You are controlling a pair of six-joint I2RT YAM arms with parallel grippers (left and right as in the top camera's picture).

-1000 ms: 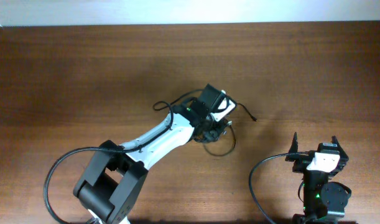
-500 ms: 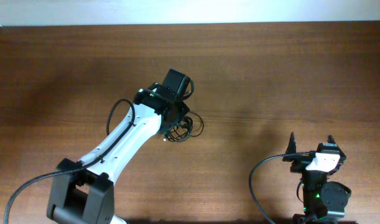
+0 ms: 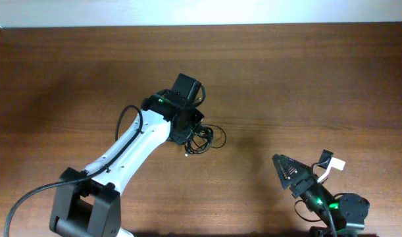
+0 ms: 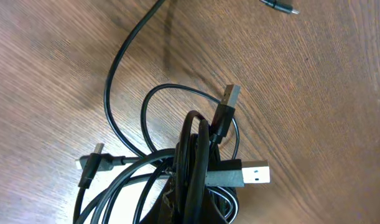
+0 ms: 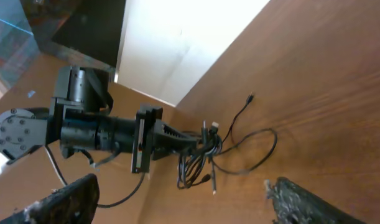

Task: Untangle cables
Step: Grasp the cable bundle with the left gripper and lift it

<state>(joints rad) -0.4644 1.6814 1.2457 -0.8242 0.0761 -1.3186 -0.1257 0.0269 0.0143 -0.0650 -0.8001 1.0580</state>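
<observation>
The cables (image 3: 204, 139) are thin black cords in a knotted bundle near the table's middle, hanging from my left gripper (image 3: 189, 131), which is shut on them. In the left wrist view the bundle (image 4: 199, 143) shows three USB plugs (image 4: 255, 173) and loose loops on the wood, with the jaws (image 4: 191, 208) clamped on several strands at the bottom edge. My right gripper (image 3: 306, 172) is open and empty at the front right, tilted upward, well apart from the bundle. In the right wrist view its fingers (image 5: 183, 205) frame the distant cables (image 5: 202, 158).
The left arm (image 3: 135, 148) stretches diagonally from the front left. A thick black robot cable (image 3: 29, 197) loops at its base. A loose plug end (image 4: 280, 6) lies on the wood beyond the bundle. A white wall borders the table's far edge (image 3: 201, 25).
My left gripper carried the bundle leftward, then held nearly still while the loops spread slightly to the right. My right gripper has tilted upward and turned toward the cables.
</observation>
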